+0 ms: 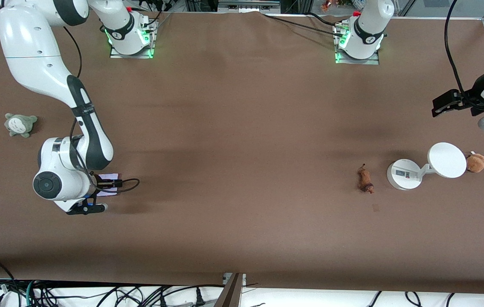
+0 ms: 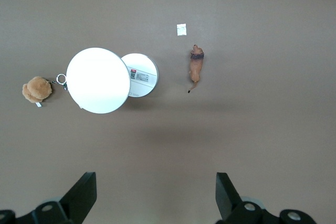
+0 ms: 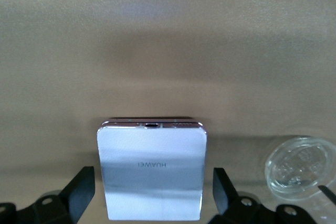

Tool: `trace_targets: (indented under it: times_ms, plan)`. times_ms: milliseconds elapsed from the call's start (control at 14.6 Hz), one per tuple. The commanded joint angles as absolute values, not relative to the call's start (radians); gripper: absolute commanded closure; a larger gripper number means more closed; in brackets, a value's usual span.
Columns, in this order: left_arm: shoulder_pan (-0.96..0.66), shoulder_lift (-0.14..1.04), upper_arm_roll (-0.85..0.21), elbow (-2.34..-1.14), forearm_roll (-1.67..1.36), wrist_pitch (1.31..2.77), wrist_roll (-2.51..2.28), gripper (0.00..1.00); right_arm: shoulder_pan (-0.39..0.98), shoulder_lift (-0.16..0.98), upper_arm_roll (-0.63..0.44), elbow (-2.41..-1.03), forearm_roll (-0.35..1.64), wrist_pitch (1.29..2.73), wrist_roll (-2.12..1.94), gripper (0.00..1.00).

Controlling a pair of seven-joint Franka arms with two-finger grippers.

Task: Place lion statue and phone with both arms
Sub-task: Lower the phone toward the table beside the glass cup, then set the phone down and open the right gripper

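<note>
The phone [image 3: 151, 174], a flat pale rectangle with a faint brand mark, lies on the brown table between the fingers of my right gripper [image 3: 152, 182]. The jaws are open, with a gap on each side of the phone. In the front view the phone [image 1: 109, 176] peeks out from under that gripper [image 1: 94, 198] at the right arm's end of the table. The lion statue [image 1: 365, 179], small and reddish-brown, lies on the table beside a white stand. My left gripper [image 2: 156, 182] hangs open and empty high over this area, and the lion statue [image 2: 196, 66] is well clear of its fingers.
A white stand [image 1: 404, 174] with a round disc [image 1: 446, 160] is beside the lion, and a fluffy brown plush [image 1: 476, 162] sits next to the disc. A grey plush toy [image 1: 20, 124] lies near the right arm. A small clear round piece [image 3: 299, 167] shows beside the phone.
</note>
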State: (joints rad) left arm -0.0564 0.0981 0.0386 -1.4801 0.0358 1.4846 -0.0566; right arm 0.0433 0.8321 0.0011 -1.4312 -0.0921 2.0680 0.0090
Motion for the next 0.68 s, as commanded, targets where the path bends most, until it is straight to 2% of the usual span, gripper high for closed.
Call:
trace_targets:
  times_ms: [0,137,342,616]
  plan:
    - [-0.06,0.11,0.04,-1.45,0.021,1.471,-0.058,0.0,0.035,0.809,0.011,-1.439,-0.09,2.068,-0.014,0.01]
    - [-0.058,0.11,0.04,-1.45,0.021,1.471,-0.058,0.0,0.035,0.766,0.011,-1.44,-0.091,2.028,-0.011,0.01]
    - [-0.06,0.11,0.04,-1.45,0.021,1.471,-0.058,0.0,0.037,0.666,0.015,-1.44,-0.083,1.877,0.011,0.01]
    - [-0.058,0.11,0.04,-1.45,0.021,1.471,-0.058,0.0,0.037,0.442,0.028,-1.445,-0.048,1.631,0.003,0.01]
